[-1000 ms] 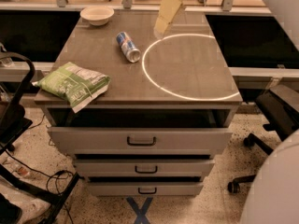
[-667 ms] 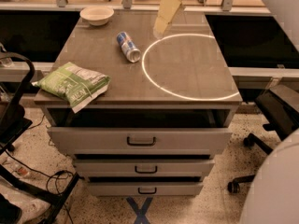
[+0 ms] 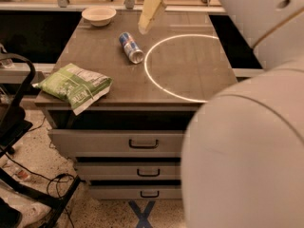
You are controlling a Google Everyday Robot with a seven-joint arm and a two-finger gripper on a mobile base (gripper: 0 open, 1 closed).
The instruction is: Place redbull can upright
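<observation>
Reading the tabletop (image 3: 118,87) as a clock face with twelve at the far edge, I place the redbull can (image 3: 131,47) just off centre toward eleven. It lies on its side, its silver end pointing to about five o'clock, so the task's main work is not yet done. The gripper (image 3: 145,23) hangs above the far part of the top, at roughly one o'clock from the can and clear of it, holding nothing that I can see. It is spread fully open.

I judge this to be the approach step, before any grasp. The next move calls for bringing the gripper down toward seven o'clock onto the can, turned so it closes across the can's round body rather than along its length. The can may roll if nudged. Once gripped, it needs tipping through a quarter turn and setting down on its base.

The bright ring (image 3: 156,87) lies at three o'clock from the can, the white bowl (image 3: 99,15) at eleven, the green snack bag (image 3: 73,85) at eight, all apart from it.
</observation>
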